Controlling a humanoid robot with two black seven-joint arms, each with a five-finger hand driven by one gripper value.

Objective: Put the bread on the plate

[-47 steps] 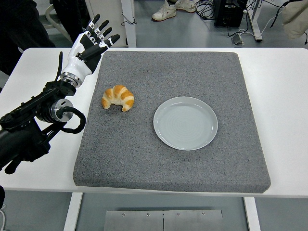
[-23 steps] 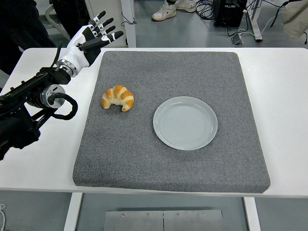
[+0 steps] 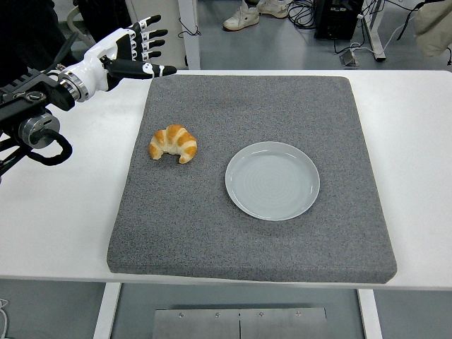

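A golden croissant [image 3: 173, 143] lies on the left part of the grey mat [image 3: 212, 219]. An empty pale grey plate [image 3: 272, 180] sits on the mat to the right of it, a short gap between them. My left hand [image 3: 134, 53] is raised above the table's far left corner, well behind and left of the croissant, fingers spread and holding nothing. My right arm is out of view.
The mat covers most of the white table [image 3: 417, 141]. Beyond the far edge there are table legs, cables and a person's shoes [image 3: 251, 13] on the floor.
My left hand has stayed almost in the same place. The hand has turned so the fingers point right. The croissant and plate have not moved.
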